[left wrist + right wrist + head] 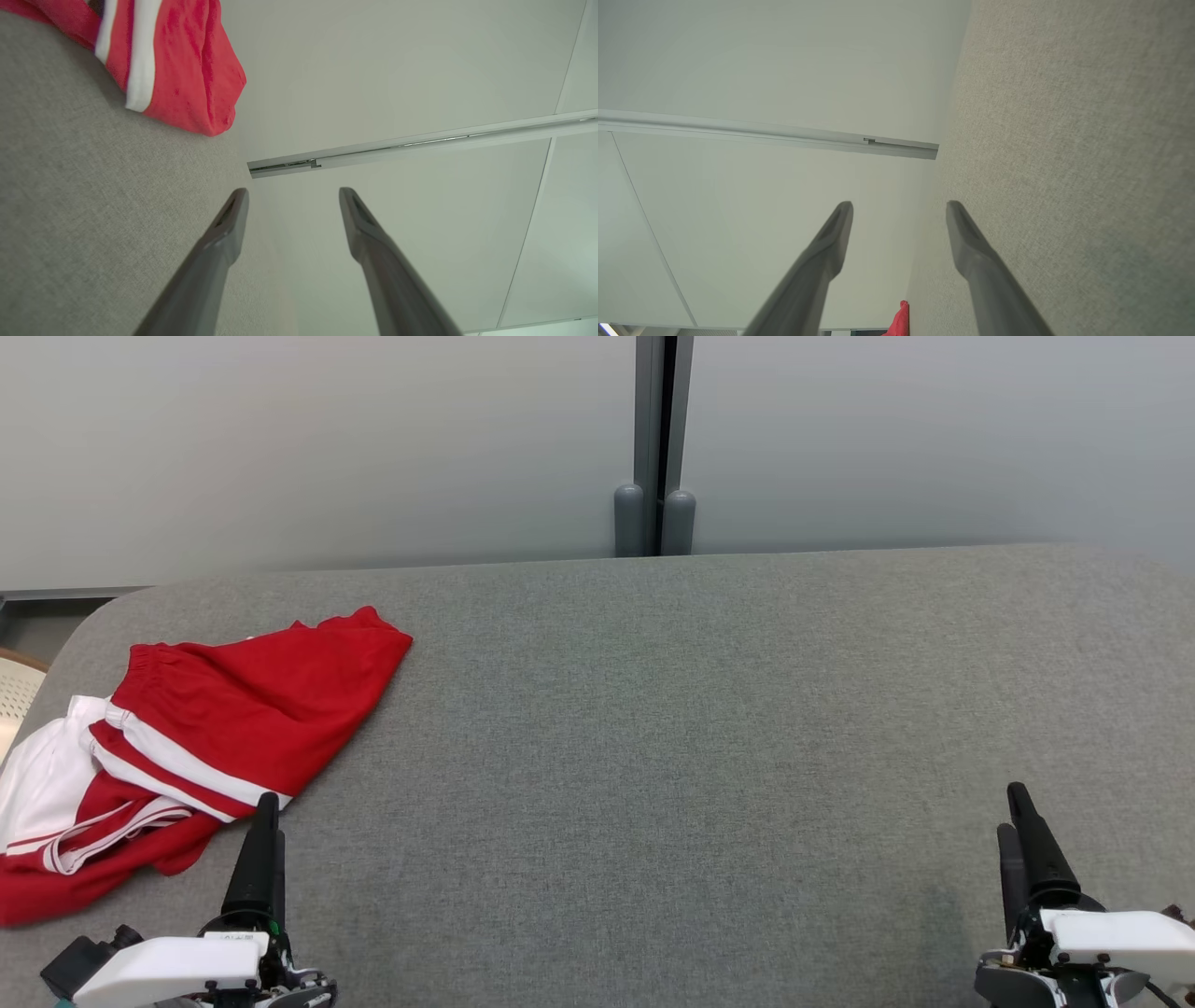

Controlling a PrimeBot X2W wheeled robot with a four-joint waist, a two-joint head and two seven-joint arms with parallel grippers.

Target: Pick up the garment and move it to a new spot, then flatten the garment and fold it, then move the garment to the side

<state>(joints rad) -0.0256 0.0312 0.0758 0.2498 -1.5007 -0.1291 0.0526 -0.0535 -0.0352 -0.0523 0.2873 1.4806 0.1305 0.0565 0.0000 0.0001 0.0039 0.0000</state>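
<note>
Both left gripper (pixel 292 198) and right gripper (pixel 899 210) gape empty above woven grey table (pixel 700 709) bearing crumpled red-and-white garment (pixel 233 709).

One garment (pixel 201 737), red with white stripes, is counted; it is found just ahead of the left jaws, towards their outer side. One grey surface (pixel 700 709) is counted under both sets of jaws. Two sets are counted, the left jaws and the right jaws, each made up of two dark fingers (pixel 219 242), four in all. Two rounded grey posts (pixel 630 518) are counted side by side, far ahead and between the two sets.
</note>
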